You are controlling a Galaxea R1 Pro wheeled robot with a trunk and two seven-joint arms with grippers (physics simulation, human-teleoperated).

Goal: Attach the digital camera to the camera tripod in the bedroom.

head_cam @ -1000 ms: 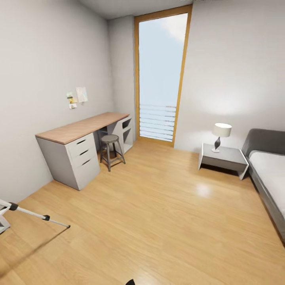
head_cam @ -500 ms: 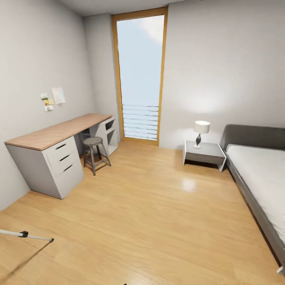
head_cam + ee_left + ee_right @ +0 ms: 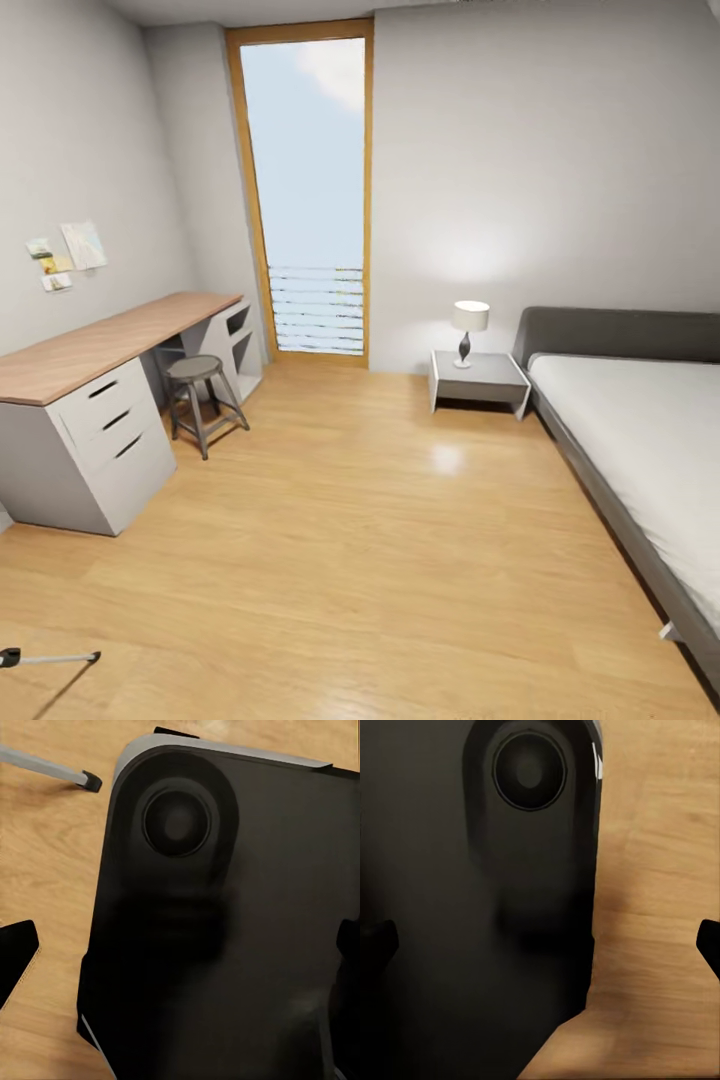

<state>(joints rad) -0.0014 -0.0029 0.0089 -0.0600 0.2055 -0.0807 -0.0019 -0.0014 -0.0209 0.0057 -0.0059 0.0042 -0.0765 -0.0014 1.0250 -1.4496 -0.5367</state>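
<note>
The head camera has swung right: the camera tripod, one leg tip, sits now at lower left on the bedroom floor. Wall notes unreadable. Neither tool is clenched.

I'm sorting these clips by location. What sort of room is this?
A bedroom, most likely: a bed along the wall, a nightstand with a lamp, and a desk with a stool.

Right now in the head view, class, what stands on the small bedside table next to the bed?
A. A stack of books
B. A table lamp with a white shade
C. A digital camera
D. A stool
B: a table lamp with a white shade stands on the bedside table, which sits beside the bed.
</note>
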